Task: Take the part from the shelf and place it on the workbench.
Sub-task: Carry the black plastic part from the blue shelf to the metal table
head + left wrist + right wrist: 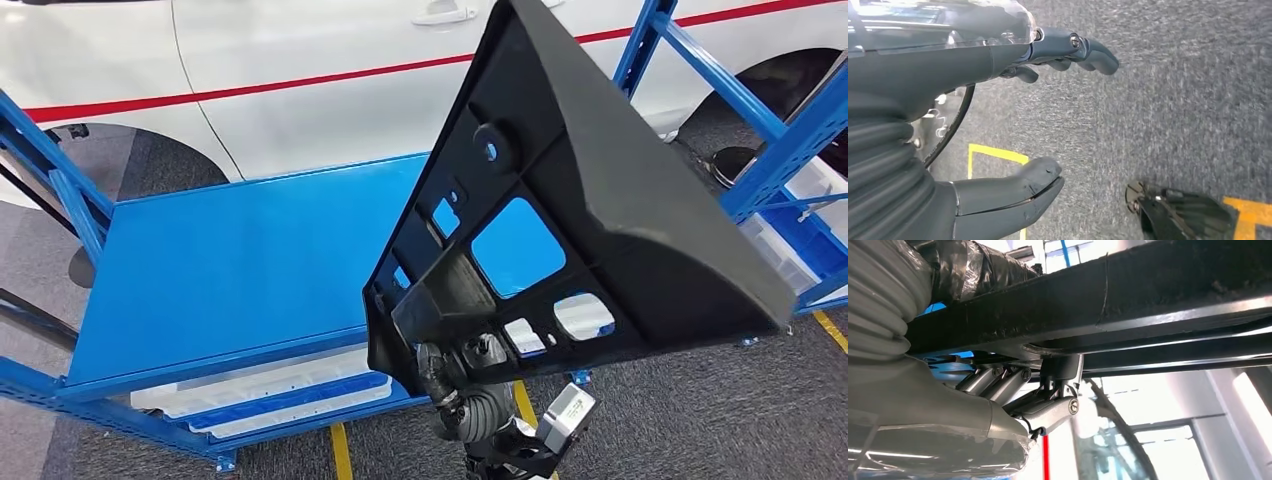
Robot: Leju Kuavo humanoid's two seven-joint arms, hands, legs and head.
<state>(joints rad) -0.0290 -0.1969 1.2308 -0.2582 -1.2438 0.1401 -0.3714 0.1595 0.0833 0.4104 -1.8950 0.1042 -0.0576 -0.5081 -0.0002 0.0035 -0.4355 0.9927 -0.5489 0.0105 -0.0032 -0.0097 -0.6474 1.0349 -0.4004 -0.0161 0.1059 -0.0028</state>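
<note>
Your right hand (pixel 455 375) grips the black part (pixel 600 200) by its lower edge, raised above the blue shelf (pixel 230 260); your left hand (pixel 998 115) hangs open, fingers apart, over grey carpet (pixel 1173 100).

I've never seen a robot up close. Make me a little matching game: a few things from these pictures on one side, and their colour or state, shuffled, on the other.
Things
1. large black plastic part with cut-out windows
2. flat shelf board
3. left robot hand
4. car body with a red stripe

States
A. white
B. open, holding nothing, above grey carpet
C. blue, bare on top
D. held up by the right robot hand

Pairs: 1-D, 2-C, 3-B, 4-A
</note>
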